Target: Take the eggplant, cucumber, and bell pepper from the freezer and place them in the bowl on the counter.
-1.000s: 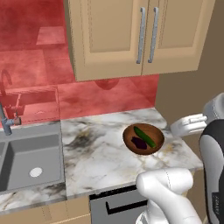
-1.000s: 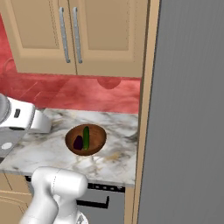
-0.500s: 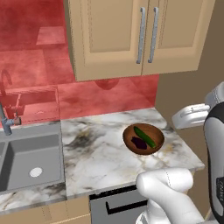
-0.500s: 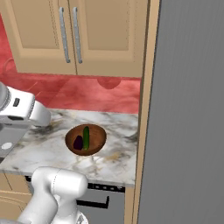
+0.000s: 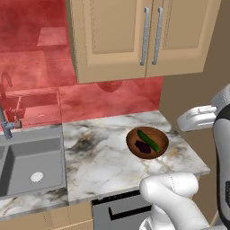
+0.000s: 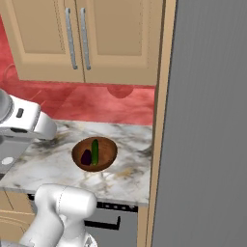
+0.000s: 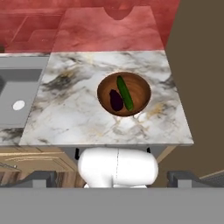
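1. The bowl (image 7: 124, 94) sits on the counter (image 7: 65, 113), toward the slab's right end and clear of every edge; in the right base view it lies near the tan side panel on the right.
2. Inside the bowl lie two vegetables side by side and touching: the eggplant (image 7: 116, 100), dark purple and stubby, and the cucumber (image 7: 124, 92), slim and green, which runs slantwise across the bowl's middle.
3. In the right base view the cucumber (image 6: 95, 151) stands nearly straight up the picture with the eggplant (image 6: 86, 157) just to its left; in the left base view the cucumber (image 5: 148, 140) slants down to the right with the eggplant (image 5: 143, 146) below it.
4. The freezer (image 6: 207, 125) rises just right of the counter, its flat grey face shut, with a tan wooden panel between it and the slab.
5. The gripper's dark finger tips (image 7: 37, 179) show at the two bottom corners of the hand view, far apart, so the jaws stand released with nothing between them; the hand looks down on the bowl from well above.
6. The sink (image 5: 27, 164) is set into the counter's left part, with a faucet (image 5: 5, 123) behind it.
7. Red tiled backsplash (image 5: 99, 99) runs behind the counter, and tan upper cabinets (image 5: 134, 36) with two vertical bar handles hang above it.
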### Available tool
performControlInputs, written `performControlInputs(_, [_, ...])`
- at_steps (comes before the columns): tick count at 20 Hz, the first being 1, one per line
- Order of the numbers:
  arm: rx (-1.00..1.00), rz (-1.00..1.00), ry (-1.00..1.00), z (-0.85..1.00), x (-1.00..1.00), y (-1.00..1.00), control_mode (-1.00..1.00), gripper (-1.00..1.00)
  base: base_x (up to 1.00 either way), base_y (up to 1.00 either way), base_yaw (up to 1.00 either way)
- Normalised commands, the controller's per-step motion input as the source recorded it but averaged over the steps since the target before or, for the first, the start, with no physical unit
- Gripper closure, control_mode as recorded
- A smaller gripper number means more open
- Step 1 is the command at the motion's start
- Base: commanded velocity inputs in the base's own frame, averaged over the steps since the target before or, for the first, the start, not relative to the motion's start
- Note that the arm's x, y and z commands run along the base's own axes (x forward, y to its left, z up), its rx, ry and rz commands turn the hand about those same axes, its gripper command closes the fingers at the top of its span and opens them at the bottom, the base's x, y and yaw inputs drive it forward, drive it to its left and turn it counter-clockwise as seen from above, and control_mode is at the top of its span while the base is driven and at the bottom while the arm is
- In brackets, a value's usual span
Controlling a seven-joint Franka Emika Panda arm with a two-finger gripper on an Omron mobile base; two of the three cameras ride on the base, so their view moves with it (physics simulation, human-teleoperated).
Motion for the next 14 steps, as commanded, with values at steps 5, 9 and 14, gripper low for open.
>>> performControlInputs(5, [0.02,0.00,0.00,0.00,0.00,0.00,-1.00,-1.00,0.00,0.00,0.00])
performControlInputs(9, [0.01,0.00,-0.02,-0.06,0.00,0.00,-1.00,-1.00,0.00,0.00,0.00])
performControlInputs(14, [0.00,0.00,-0.05,-0.06,-0.01,0.00,-1.00,-1.00,0.00,0.00,0.00])
